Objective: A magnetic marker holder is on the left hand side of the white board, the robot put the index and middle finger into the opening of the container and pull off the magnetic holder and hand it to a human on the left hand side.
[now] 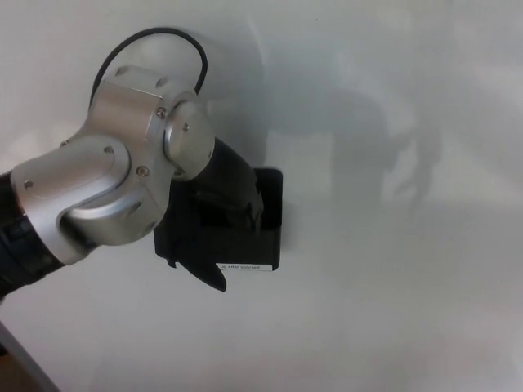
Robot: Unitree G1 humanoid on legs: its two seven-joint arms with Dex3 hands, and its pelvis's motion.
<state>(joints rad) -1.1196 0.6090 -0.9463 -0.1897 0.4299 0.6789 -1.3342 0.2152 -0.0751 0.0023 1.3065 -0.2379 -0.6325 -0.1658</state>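
The whiteboard (392, 310) fills the frame; at centre-left, the left robot hand reaches into the black magnetic marker holder (265, 224), fingers hooked inside. A straight, steady outward pull is advised.

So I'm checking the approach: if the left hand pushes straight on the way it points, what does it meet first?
The left hand is already in the black marker holder; further on, probably the holder's inside, though depth is unclear.

My left hand (214, 214) is black, its wrist joint (106, 196) brushed silver. The marker holder (260, 219) is black with a white label (243, 267); the whiteboard (392, 286) is plain white.
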